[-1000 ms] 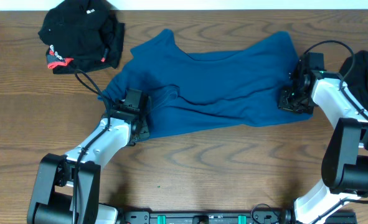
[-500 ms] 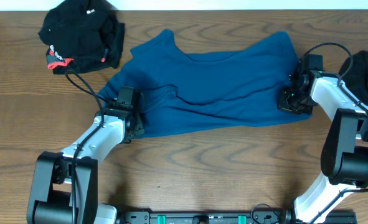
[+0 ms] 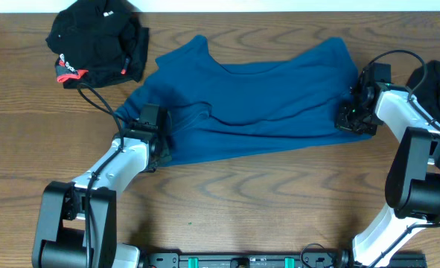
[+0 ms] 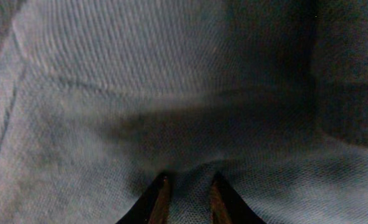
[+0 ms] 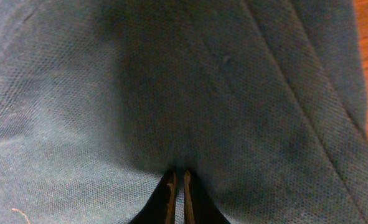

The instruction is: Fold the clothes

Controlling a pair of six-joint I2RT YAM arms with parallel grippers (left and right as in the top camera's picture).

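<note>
The left gripper (image 4: 187,186) works at the near left hem of the teal shirt (image 3: 264,89). Its fingers stand narrowly apart with a ridge of cloth humped between them, which looks like a pinch as far as the dim wrist view allows. The right gripper (image 5: 178,180) is pressed almost together on a thin fold at the shirt's near right edge.

The shirt lies spread across the middle of the table (image 3: 279,193), rumpled, its far edge rising into peaks. The knit looks light, limp and faintly grippy. It will likely sag and drag rather than slide, so seams, hems and corners are the best holds, since a doubled edge gives the fingers more to bite.

Further off, a black garment with red and white trim (image 3: 97,45) sits bunched at the far left. It carries a small white mark and pale lettering on the red band, both too small to read. A dark garment (image 3: 435,82) lies at the right edge.
</note>
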